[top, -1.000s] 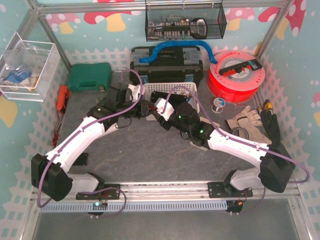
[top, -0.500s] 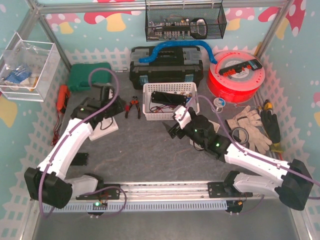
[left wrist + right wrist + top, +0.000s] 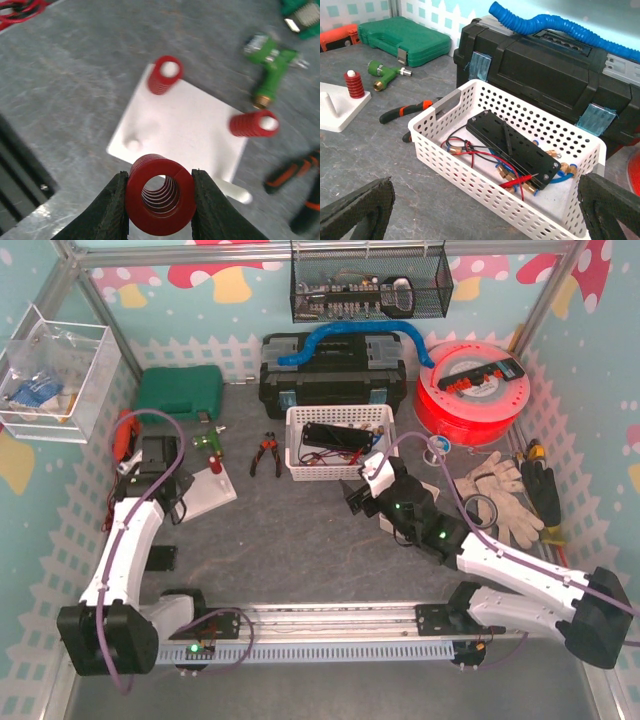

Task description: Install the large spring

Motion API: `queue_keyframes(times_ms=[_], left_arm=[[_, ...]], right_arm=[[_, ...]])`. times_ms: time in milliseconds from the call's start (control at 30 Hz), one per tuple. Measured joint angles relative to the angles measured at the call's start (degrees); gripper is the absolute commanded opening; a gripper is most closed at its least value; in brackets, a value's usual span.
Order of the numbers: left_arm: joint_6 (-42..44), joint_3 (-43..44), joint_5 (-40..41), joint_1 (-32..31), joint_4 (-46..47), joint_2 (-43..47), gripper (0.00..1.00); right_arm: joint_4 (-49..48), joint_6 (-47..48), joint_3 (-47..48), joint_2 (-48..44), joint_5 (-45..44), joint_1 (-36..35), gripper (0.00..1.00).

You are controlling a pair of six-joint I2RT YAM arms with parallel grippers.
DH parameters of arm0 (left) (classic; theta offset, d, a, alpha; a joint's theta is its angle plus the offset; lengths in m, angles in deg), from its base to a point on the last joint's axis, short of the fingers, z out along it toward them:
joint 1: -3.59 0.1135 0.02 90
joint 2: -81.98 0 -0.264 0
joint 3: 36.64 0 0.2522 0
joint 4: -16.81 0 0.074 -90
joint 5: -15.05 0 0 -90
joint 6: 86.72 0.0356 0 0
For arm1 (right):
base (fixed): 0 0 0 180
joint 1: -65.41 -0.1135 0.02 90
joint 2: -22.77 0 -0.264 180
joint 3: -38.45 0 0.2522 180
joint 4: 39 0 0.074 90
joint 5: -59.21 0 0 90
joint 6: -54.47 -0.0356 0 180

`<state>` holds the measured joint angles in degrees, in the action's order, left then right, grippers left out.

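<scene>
Large spring (image 3: 159, 196), sides pinched by left gripper (image 3: 159, 175) — bore facing camera (end-on)

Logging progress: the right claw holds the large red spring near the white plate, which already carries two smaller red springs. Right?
No: the left claw holds the large spring, as the left wrist view shows; the right claw is open and empty by the basket. The plate does carry two smaller springs.
</scene>
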<state>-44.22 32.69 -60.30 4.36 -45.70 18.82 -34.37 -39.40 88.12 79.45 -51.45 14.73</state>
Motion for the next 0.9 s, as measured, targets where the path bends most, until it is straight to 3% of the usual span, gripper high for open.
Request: queue_keyframes(times_ms=[267, 900], left_arm=[[-3.1, -4.24, 1.55, 6.56, 0.35, -0.44, 0.0], [-3.02, -4.22, 0.7, 6.99, 5.18, -6.19, 0.0]], right_arm=[[1.07, -0.5, -1.77, -3.17, -1.77, 0.0, 0.99], [1.09, 0.59, -1.77, -2.58, -3.5, 0.0, 0.99]])
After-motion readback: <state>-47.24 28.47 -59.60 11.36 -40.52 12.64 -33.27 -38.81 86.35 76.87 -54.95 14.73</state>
